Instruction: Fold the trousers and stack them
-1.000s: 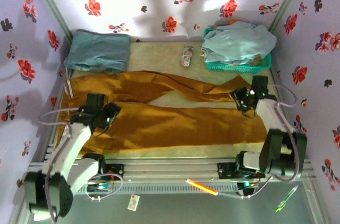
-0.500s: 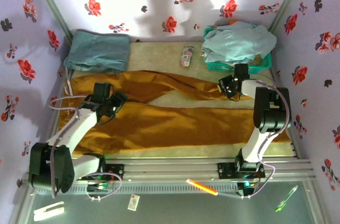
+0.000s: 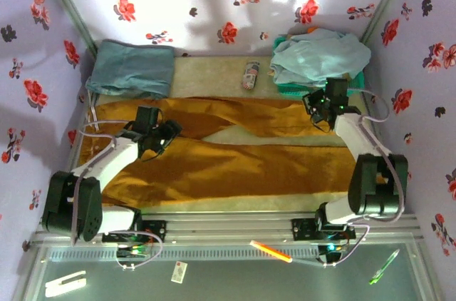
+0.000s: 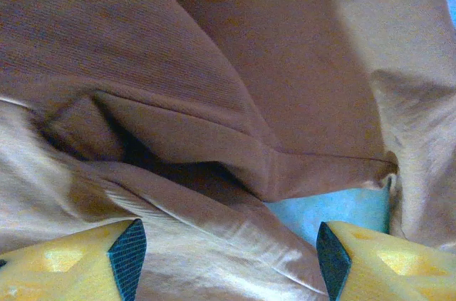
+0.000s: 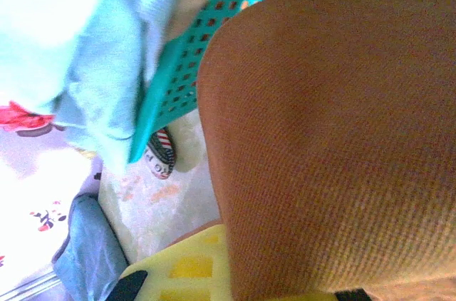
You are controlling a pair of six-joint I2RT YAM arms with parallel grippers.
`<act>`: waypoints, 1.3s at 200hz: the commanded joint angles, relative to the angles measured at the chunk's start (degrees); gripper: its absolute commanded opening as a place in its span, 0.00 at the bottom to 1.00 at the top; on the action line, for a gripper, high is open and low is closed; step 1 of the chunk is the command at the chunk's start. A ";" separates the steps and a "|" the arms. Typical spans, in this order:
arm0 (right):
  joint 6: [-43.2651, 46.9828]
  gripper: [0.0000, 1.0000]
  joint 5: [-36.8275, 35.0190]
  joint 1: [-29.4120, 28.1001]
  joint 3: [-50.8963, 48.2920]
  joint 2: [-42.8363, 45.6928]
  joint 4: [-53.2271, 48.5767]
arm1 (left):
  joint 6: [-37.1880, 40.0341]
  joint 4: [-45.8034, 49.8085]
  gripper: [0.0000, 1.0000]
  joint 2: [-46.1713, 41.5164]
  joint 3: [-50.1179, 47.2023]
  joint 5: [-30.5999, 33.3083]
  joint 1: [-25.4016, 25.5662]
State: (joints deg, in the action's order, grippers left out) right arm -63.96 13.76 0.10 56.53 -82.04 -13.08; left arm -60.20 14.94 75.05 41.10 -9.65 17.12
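Right claw [image 3: 320, 106]: closed tight on a fold of the trousers [image 3: 235, 165]; in the wrist view the brown ribbed cloth drapes over its yellow fingers [image 5: 182, 269].
Right claw place: far right of the bench [image 3: 214, 73], just beside the near edge of the basket [image 3: 313, 89].
Left claw [image 3: 167, 133]: wide, nothing between the fingers [image 4: 125, 262]; it points down at creased cloth on the left half of the trousers. Whether it touches the cloth I cannot tell.
Under the left claw: deep folds meeting in a dark crease, with a small pale blue patch [image 4: 335, 205] showing between them; what that patch is I cannot tell.
Trousers: spread left to right across the middle of the bench, the wide end at the left. The far leg runs right to the right claw. The near leg lies flat and reaches the right edge. A wedge of bare bench shows between the legs.
Basket: teal mesh, far right corner, heaped with a pale aqua garment [image 3: 317, 55].
Teal garment [image 3: 132, 65]: folded, far left corner, just beyond the trousers.
Striped object [image 3: 249, 75]: small, red and white, far middle of the bench, left of the basket.
Orange pen [image 3: 271, 251]: on the near rail, between the arm bases.
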 commanded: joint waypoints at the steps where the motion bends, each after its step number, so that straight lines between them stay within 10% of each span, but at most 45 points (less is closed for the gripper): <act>1: 5.01 0.00 -7.94 0.99 4.46 1.89 -7.98 | 2.72 -0.34 0.68 0.10 1.64 -0.90 1.69; 40: 6.91 0.00 -7.36 3.93 14.26 -10.21 -10.87 | 6.57 1.37 0.68 5.68 7.76 -0.59 6.43; 53: 7.11 0.31 -7.11 4.20 18.76 -15.39 -12.96 | 7.90 2.21 0.68 8.42 10.14 -0.63 7.79; 81: 8.62 0.62 -8.40 4.74 25.88 -20.32 -17.24 | 9.89 3.14 0.69 13.17 13.95 -0.72 10.62; 116: 13.52 0.70 -11.58 4.68 25.89 -14.03 -19.52 | 11.16 4.00 0.71 16.69 17.33 0.84 11.97; 180: 16.96 0.62 -9.08 1.86 5.54 -3.19 -10.25 | 8.37 -0.03 0.72 21.01 14.79 5.77 7.02; 195: 18.13 0.35 -7.82 -1.18 4.12 -5.49 -7.34 | 5.06 -3.67 0.72 20.45 9.55 7.39 5.41; 205: 18.67 0.00 -6.94 -3.25 4.96 -8.43 -6.91 | 2.65 -5.98 0.71 19.72 5.92 8.16 3.65; 260: 17.23 0.00 -5.40 -9.33 11.41 -25.40 -6.82 | 2.56 -7.80 0.69 16.27 -3.17 8.17 -5.94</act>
State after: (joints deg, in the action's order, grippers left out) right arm -46.48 7.68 -8.67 64.51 -102.65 -20.75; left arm -58.00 1.89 90.89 42.72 -5.80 15.88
